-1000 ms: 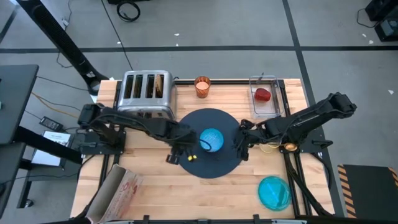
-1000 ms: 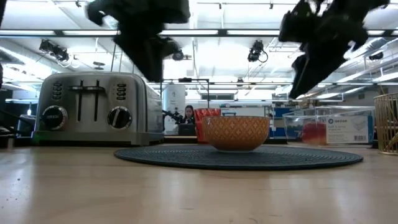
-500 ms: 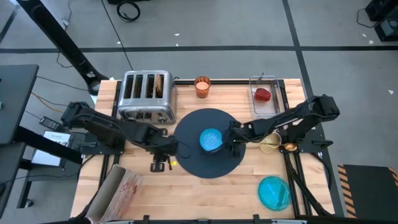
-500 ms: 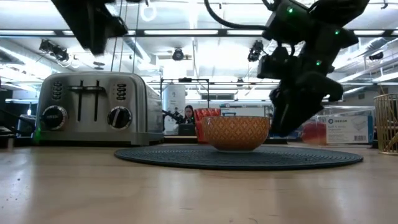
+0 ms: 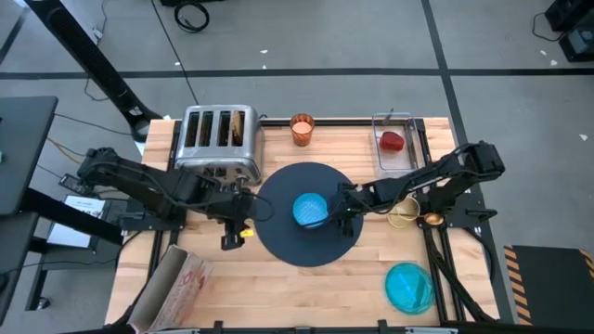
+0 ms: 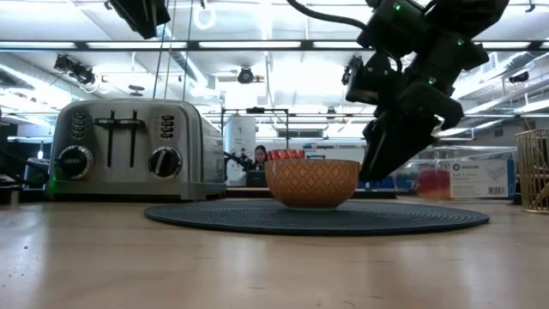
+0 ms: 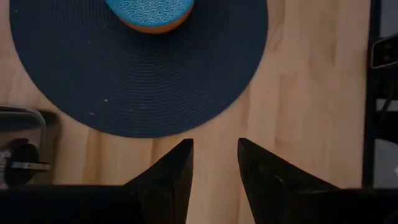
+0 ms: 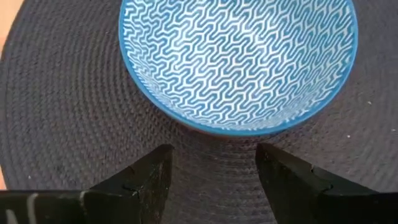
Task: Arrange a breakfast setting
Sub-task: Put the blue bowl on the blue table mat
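Item: breakfast setting, early stage.

Done: mat (image 5: 306, 215) at table centre; cereal bowl (image 5: 311, 210) sits on it, slightly left of the mat's middle, blue pattern inside, orange outside.

Left to place, by my judgement: orange cup (image 5: 302, 128) at far edge beside the toaster (image 5: 219, 141); toast slice (image 5: 238, 124) in toaster's right slot; red fruit (image 5: 393, 141) inside a clear box (image 5: 395, 160) at the far right; gold spoon (image 5: 419, 219) near my right arm's base; teal plate (image 5: 409, 286) at the near right corner.

My right gripper (image 5: 340, 206): low over mat, just beside the bowl's right rim, jaws apart w/ nothing between.
My left gripper (image 5: 235, 225): off mat's left edge, jaws narrowly apart, empty.

Obstacles: fruit box wall; toaster slot. A paper bag (image 5: 173, 286) lies at the near left, clear of the work.
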Controlling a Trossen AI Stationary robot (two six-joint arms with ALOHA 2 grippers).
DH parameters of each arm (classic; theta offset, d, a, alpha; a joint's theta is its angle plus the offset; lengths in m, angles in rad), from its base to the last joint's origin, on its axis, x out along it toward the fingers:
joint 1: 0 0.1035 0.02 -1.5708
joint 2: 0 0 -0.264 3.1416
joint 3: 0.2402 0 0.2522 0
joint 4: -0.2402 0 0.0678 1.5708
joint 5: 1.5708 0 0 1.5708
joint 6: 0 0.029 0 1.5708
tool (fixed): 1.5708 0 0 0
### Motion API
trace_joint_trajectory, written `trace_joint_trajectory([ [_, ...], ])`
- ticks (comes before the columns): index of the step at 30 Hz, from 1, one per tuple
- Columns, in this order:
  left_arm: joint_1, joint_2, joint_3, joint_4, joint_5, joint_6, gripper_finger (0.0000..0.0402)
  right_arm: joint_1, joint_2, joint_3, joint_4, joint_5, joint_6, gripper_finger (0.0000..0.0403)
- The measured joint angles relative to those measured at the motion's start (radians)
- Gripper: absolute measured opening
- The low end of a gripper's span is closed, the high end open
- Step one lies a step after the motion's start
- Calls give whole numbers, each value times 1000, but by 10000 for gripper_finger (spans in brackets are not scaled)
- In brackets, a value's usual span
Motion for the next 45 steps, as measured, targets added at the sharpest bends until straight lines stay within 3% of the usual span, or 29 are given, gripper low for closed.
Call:
trace_joint_trajectory([
  [4, 6, 16, -36, 79, -11, 38, 133, 0, 1, 0, -12, -1, 17, 236],
  [13, 74, 75, -371, 501, -32, 50, 133, 0, -1, 0, -35, 37, 28, 236],
  [19, 87, 175, -466, 732, -88, 166, 133, -13, 5, 0, -20, 59, -45, 236],
  [28, 132, 359, -466, 838, -97, 190, 133, -49, 5, -12, 8, 2, -65, 236],
  [38, 133, 367, -463, 843, -93, 192, 133, -51, 5, -36, 108, -5, -43, 236],
  [45, 133, 367, -464, 841, -91, 193, 133, -53, 4, -36, 86, -4, -45, 236],
])
